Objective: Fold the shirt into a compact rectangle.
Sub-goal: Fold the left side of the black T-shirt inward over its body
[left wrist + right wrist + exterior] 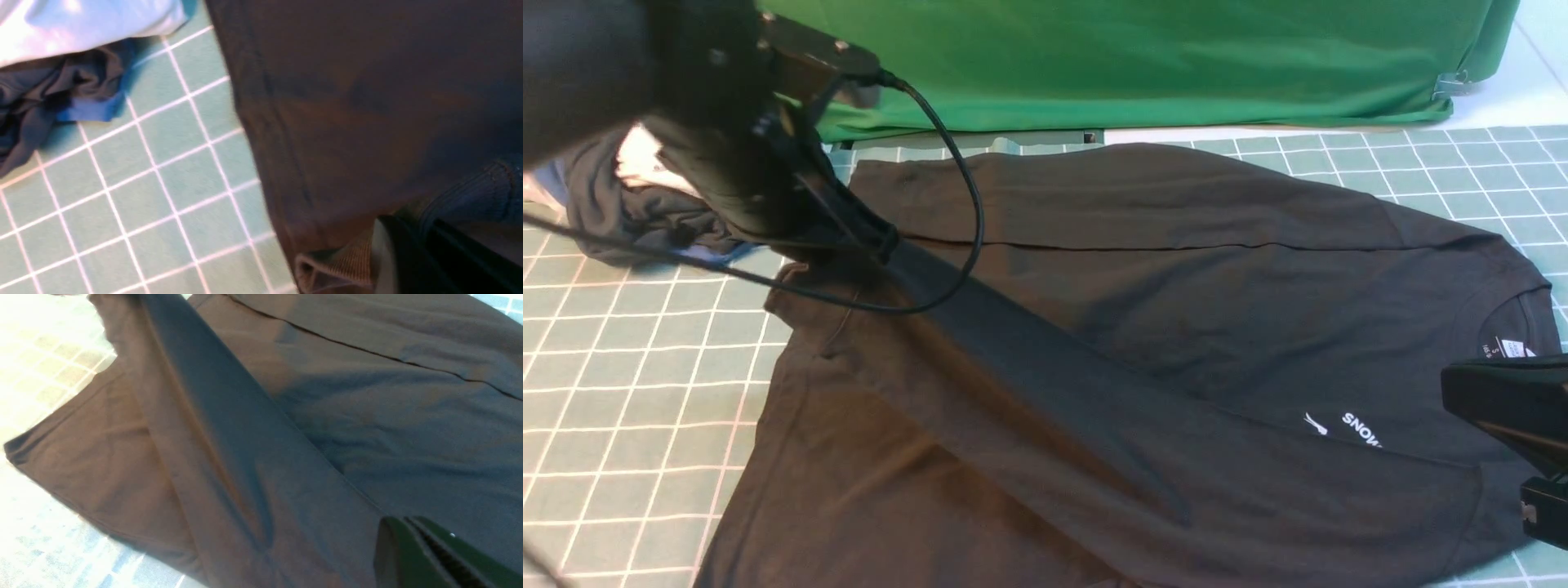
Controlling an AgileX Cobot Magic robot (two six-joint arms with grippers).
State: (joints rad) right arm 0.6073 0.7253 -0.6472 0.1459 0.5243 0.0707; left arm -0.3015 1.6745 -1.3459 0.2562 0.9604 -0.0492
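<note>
Black soft-knit T-shirt (1143, 327) lies spread on green grid-lined desk (629, 392). Left hand (880, 245) pinches its near sleeve's cuff end. Right hand (1462, 396) is clenched near the collar, cloth hold unclear. Pull unevenly and your raised ridge slips or skews.

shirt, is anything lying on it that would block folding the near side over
Nothing visible lies on the shirt. The bunched dark garment pile sits on the mat off its far-left corner, apart from it. Only the left arm's cable loops above the fabric.
</note>
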